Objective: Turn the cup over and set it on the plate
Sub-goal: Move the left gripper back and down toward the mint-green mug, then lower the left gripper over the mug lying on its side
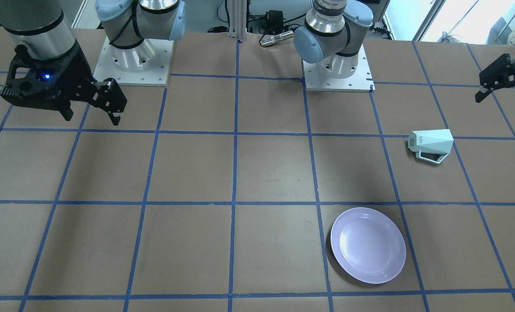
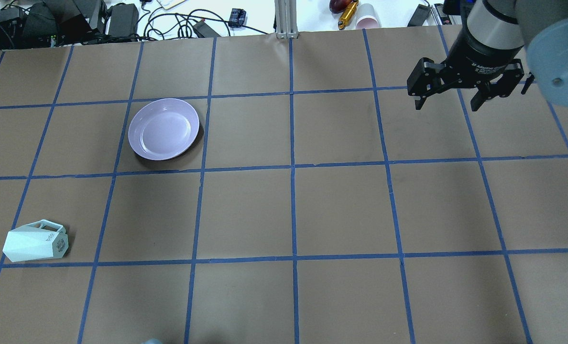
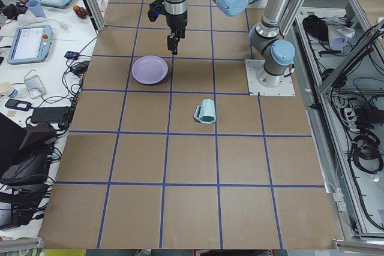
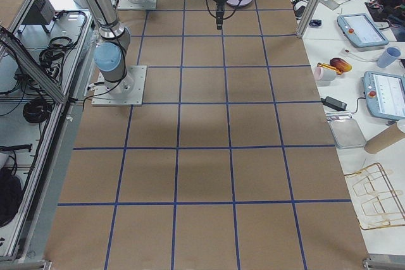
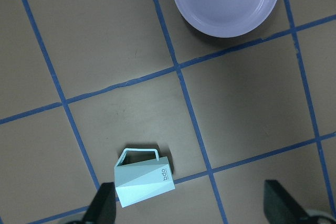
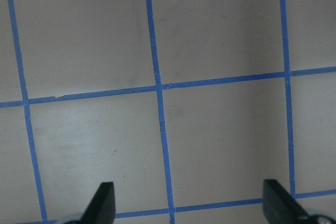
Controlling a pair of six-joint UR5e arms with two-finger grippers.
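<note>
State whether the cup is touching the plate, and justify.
Apart. The overhead exterior view shows the cup lying on its side, with a wide stretch of table between it and the plate.

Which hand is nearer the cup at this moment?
Left. The left hand hovers open high above the cup, not touching it; the right hand hangs open far off on the robot's other side.
</note>
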